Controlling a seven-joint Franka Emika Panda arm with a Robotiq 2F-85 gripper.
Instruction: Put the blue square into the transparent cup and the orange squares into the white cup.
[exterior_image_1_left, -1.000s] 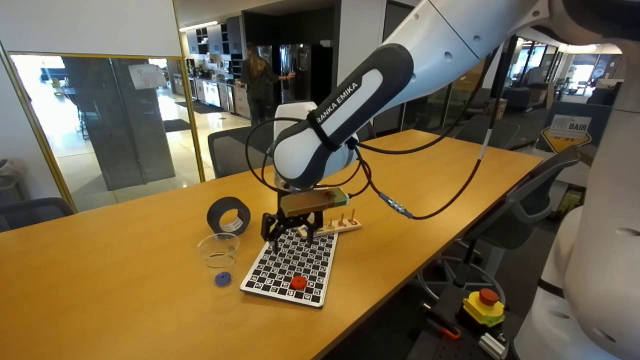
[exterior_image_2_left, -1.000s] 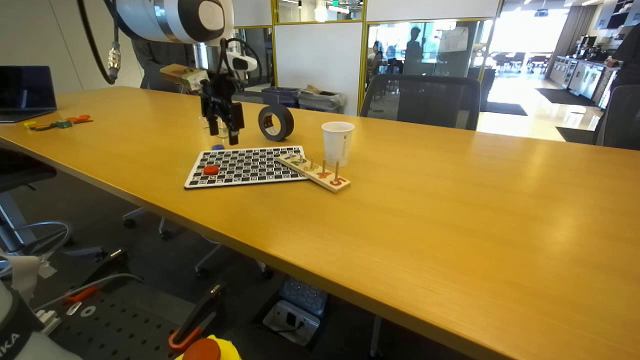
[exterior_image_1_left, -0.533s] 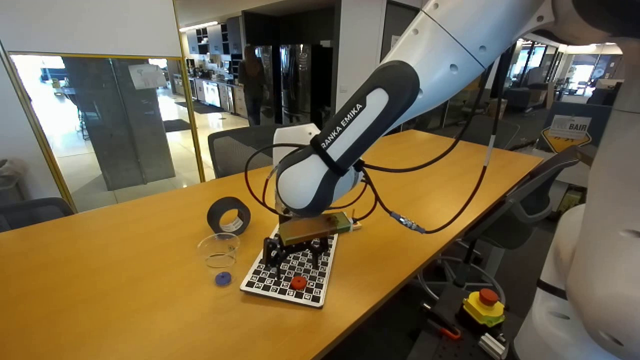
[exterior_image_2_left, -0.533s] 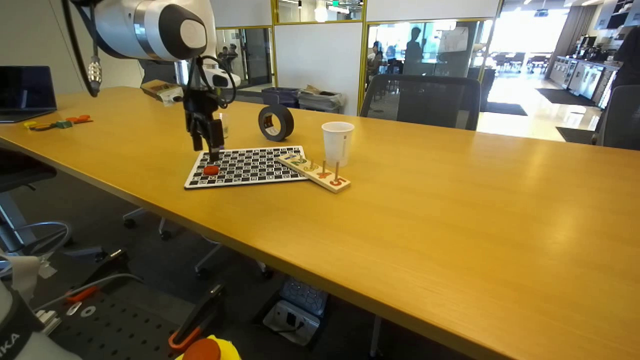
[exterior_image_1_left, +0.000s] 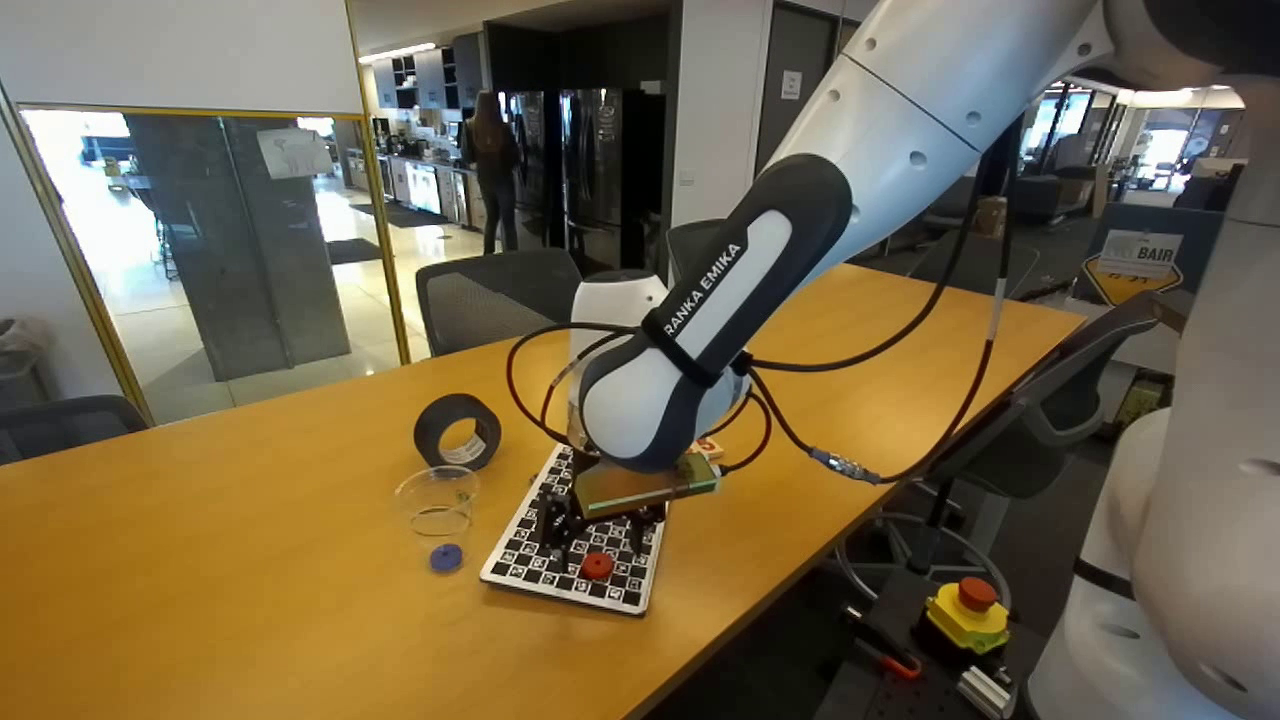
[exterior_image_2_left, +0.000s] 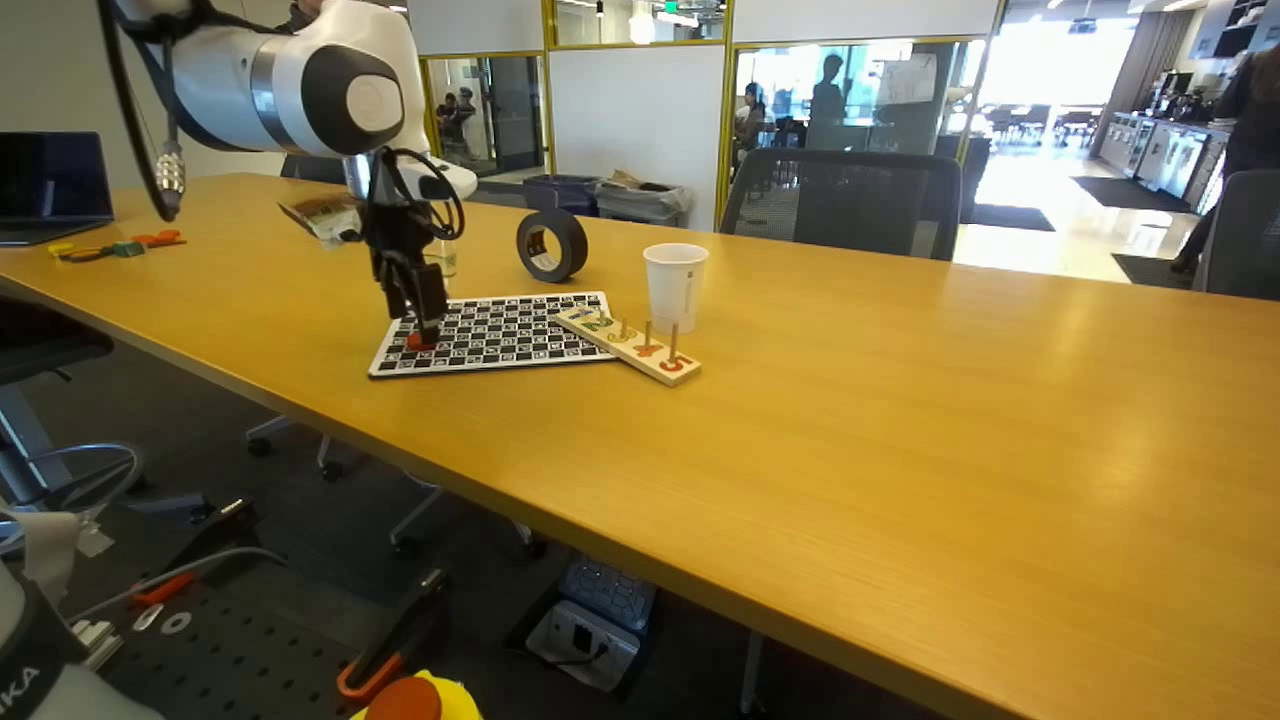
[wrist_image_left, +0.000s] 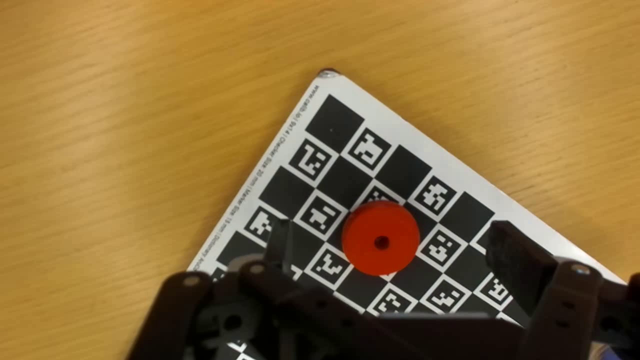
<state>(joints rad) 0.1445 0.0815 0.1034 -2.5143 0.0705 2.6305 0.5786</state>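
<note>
A smooth, round red-orange disc (wrist_image_left: 381, 225), pierced by a small hole at its middle, lies flat on a checkered board (wrist_image_left: 347, 175) at the centre of the wrist view. The board is thin, its black squares alternating with white ones printed with blocky black markers, and its pale border comes to a blunt corner near the top of that frame. The dark, jointed end effector (wrist_image_left: 392, 242) occupies the lower part of the same view with its jaws spread wide, one to the left and one to the right of the disc, a visible gap on each side. Beneath everything is a honey-coloured counter (wrist_image_left: 125, 125) with streaky wood grain. Low and left of centre in an exterior view, a small round blue disc (exterior_image_1_left: 446, 558) shows at the foot of a thin-walled clear cup (exterior_image_1_left: 437, 497); whether it lies inside or in front cannot be told. Just above the cup, a matte black roll of tape (exterior_image_1_left: 429, 428) stands on its rim like a ring. Near the middle of an exterior view, an opaque, slightly tapered white cup (exterior_image_2_left: 676, 285) stands upright behind a pegged wooden strip (exterior_image_2_left: 630, 346) painted with numbers, which rests partly across the board's edge.
</note>
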